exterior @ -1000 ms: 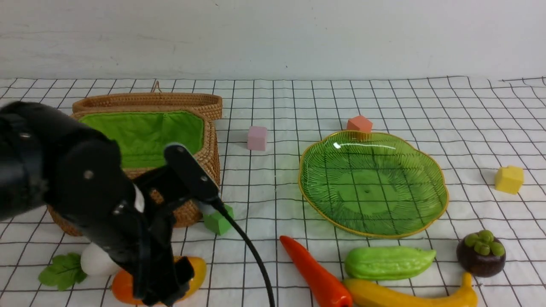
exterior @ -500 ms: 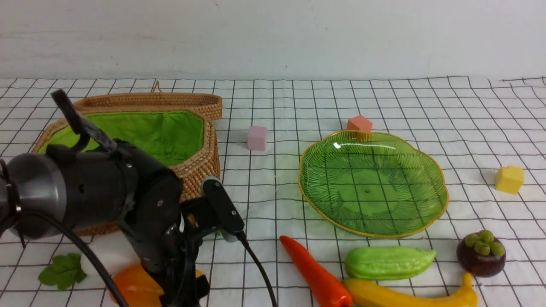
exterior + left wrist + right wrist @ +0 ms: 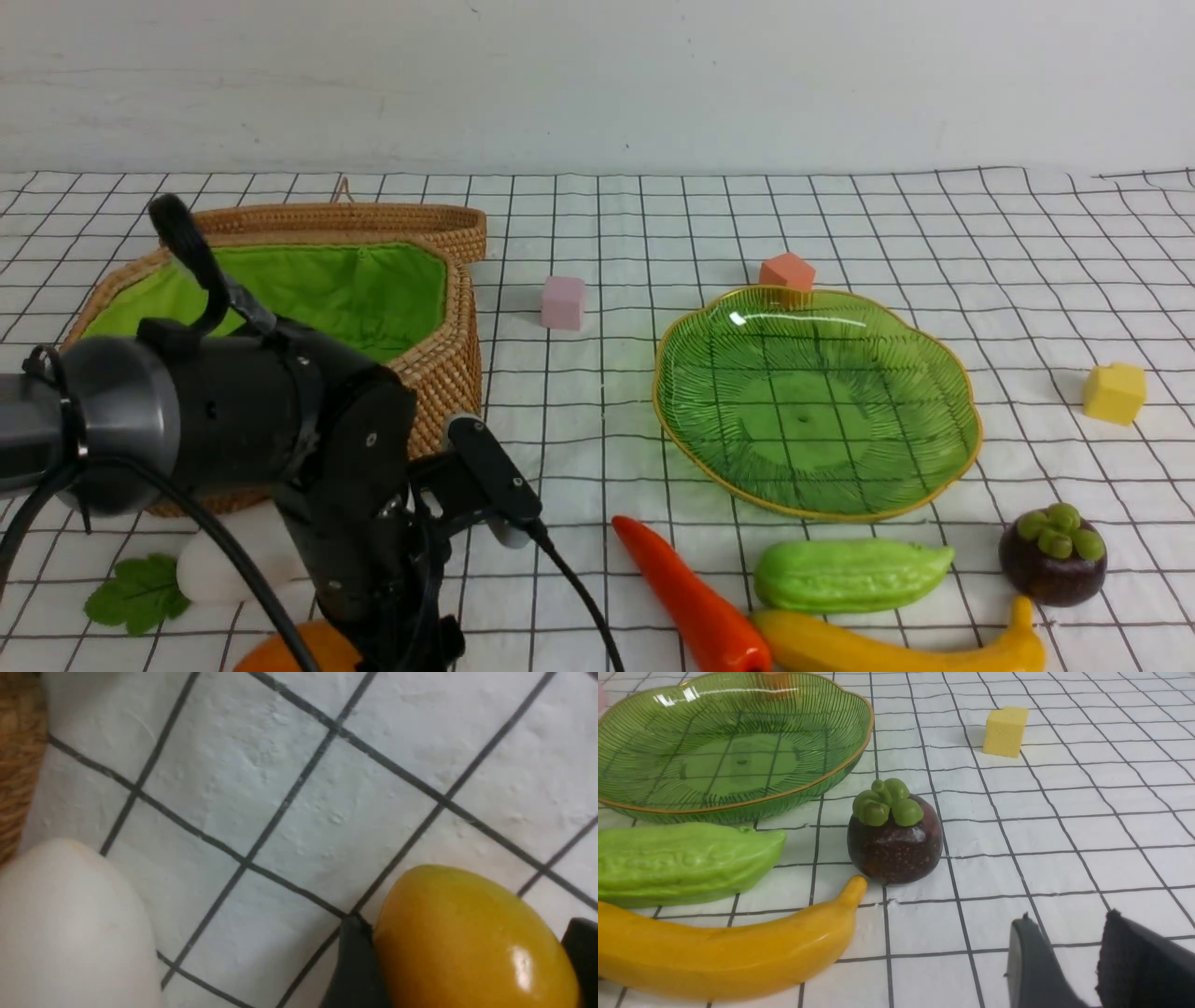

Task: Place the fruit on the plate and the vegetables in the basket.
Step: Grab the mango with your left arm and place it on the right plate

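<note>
My left gripper [image 3: 467,926] is shut on the orange-yellow mango [image 3: 467,942], which lies on the cloth with a dark finger against each side. The arm hides most of the mango [image 3: 294,649] in the front view. The white radish [image 3: 224,560] lies beside it, in front of the woven basket [image 3: 439,364]. The red pepper [image 3: 695,602], green gourd [image 3: 850,574], banana [image 3: 896,644] and mangosteen [image 3: 1053,555] lie in front of the green plate [image 3: 962,401]. My right gripper [image 3: 1068,919] hovers open and holds nothing, near the mangosteen [image 3: 894,835].
A pink cube [image 3: 563,301] sits between basket and plate. An orange cube [image 3: 786,271] is behind the plate, and a yellow cube [image 3: 1114,392] is at the right. The basket's lid stands open behind it. A white wall backs the checked cloth.
My left arm has dropped and swung down over the mango, uncovering the basket's lining. Its fingers have closed in on the mango. The right-hand items have not moved.
</note>
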`<state>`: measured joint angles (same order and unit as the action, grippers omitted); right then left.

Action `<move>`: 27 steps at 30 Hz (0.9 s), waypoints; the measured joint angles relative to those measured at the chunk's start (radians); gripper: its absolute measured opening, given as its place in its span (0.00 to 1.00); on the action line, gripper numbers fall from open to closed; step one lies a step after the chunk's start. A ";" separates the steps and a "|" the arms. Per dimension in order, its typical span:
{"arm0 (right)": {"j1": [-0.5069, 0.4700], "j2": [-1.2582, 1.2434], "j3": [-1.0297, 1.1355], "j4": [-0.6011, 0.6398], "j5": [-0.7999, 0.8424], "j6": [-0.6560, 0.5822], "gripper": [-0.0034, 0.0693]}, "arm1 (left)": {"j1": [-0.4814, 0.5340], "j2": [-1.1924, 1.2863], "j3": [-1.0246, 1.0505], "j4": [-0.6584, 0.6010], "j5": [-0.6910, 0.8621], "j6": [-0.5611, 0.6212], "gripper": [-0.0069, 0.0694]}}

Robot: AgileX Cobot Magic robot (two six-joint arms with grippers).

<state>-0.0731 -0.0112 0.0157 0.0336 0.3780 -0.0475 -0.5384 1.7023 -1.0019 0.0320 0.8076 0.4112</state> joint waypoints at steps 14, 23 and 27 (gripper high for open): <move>0.000 0.000 0.000 0.000 0.000 0.000 0.38 | 0.000 0.014 -0.294 -0.250 0.114 0.030 0.75; 0.000 0.000 0.000 0.000 0.000 0.000 0.38 | -0.078 0.265 -0.772 -0.392 -0.018 0.012 0.75; 0.000 0.000 0.000 0.000 0.000 0.000 0.38 | -0.128 0.422 -0.925 -0.358 -0.116 -0.109 0.75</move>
<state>-0.0731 -0.0112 0.0157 0.0336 0.3780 -0.0475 -0.6664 2.1238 -1.9268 -0.3256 0.6913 0.3019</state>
